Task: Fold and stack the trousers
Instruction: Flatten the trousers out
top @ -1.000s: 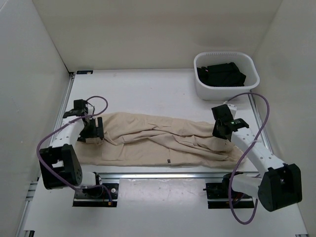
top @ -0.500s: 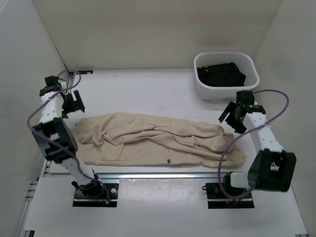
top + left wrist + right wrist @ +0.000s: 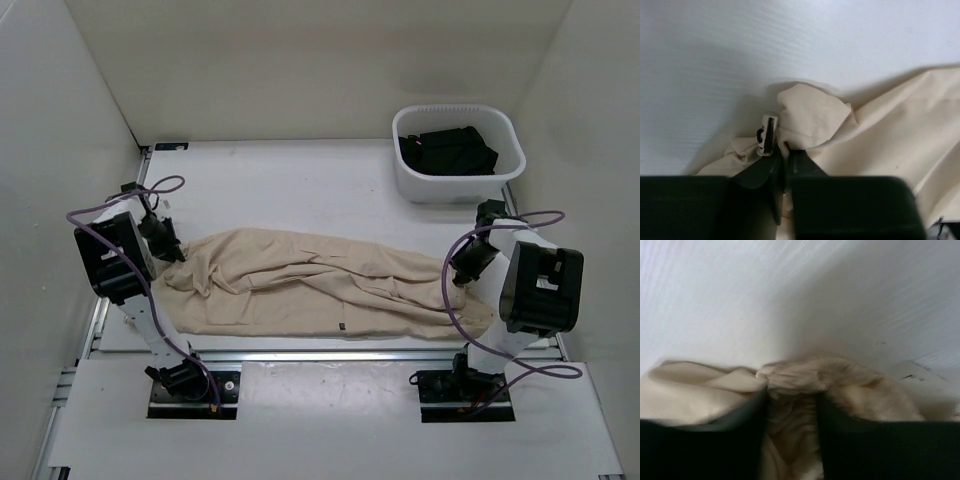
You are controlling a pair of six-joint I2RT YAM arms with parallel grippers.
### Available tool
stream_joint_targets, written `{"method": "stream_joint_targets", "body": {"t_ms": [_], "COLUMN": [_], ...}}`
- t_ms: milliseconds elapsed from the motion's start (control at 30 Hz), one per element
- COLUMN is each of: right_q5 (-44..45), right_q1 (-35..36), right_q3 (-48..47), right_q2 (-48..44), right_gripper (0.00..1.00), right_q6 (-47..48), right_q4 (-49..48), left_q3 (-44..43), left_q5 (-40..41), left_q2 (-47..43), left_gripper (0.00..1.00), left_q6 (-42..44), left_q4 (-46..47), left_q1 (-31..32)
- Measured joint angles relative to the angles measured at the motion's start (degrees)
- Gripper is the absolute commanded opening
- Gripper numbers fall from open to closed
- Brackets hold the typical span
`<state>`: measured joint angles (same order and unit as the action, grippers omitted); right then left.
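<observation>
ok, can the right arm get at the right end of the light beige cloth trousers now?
Probably yes: the right gripper sits at that end of the light beige cloth trousers, cloth bunched between its fingers, nothing in the way.

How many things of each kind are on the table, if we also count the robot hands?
beige trousers: 1
white basket: 1
dark cloth pile in the basket: 1
robot hands: 2, the left hand and the right hand
Total: 5
</observation>
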<state>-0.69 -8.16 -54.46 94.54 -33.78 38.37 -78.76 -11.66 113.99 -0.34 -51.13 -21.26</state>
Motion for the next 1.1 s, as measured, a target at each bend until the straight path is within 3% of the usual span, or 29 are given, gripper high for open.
{"method": "stream_joint_targets", "body": {"t_ms": [67,100,233,400,567,700,733,800,833,1000,1100], "right_q5": [-0.94,-1.66,-3.65,1.44,3.65,4.22,4.17,4.15,4.00,3.23,3.04], "right_q1": [-1.07,-1.75,-4.17,-5.07,-5.05,-5.09,-5.11,-5.11,-5.11,-5.11,-5.11], "right_q3": [-0.04,-0.13,-0.81,-5.86,-13.49,-17.49,-17.77,-17.86,-17.86,-18.34,-19.45], "right_q2": [0.55,0.96,1.46,-1.38,-7.61,-5.92,-4.79,-2.36,-1.07,3.17,4.09], "right_gripper": [0.05,0.00,0.00,0.00,0.00,0.00,0.00,0.00,0.00,0.00,0.00], "right_q6": [0.24,0.24,1.03,3.63,6.19,8.00,8.37,8.92,9.07,9.88,10.40], "right_q4": [0.28,0.42,1.29,5.14,7.58,8.13,8.17,8.20,8.26,8.41,8.37], "left_q3": [0.44,0.35,-1.73,-9.49,-10.99,-12.04,-12.11,-12.94,-13.64,-19.45,-22.32], "left_q5": [-1.09,-1.16,-0.15,2.54,4.46,5.92,6.49,6.95,7.21,7.21,5.16], "left_q2": [0.00,0.00,0.02,-1.88,-7.87,-7.91,-7.13,-4.66,-3.02,5.88,8.11], "left_gripper": [0.14,0.14,0.14,0.14,0.35,0.39,0.44,0.74,0.79,0.81,0.90], "left_q6": [0.24,0.28,0.31,0.26,0.28,0.33,0.31,0.68,0.66,0.33,0.39], "left_q4": [-0.72,-0.94,-2.25,-1.92,-1.14,-0.26,-0.09,-0.04,-0.07,-1.60,-2.56], "left_q1": [0.00,-0.07,-0.81,-2.91,-3.39,-3.19,-3.26,-3.30,-3.30,-3.26,-3.10]}}
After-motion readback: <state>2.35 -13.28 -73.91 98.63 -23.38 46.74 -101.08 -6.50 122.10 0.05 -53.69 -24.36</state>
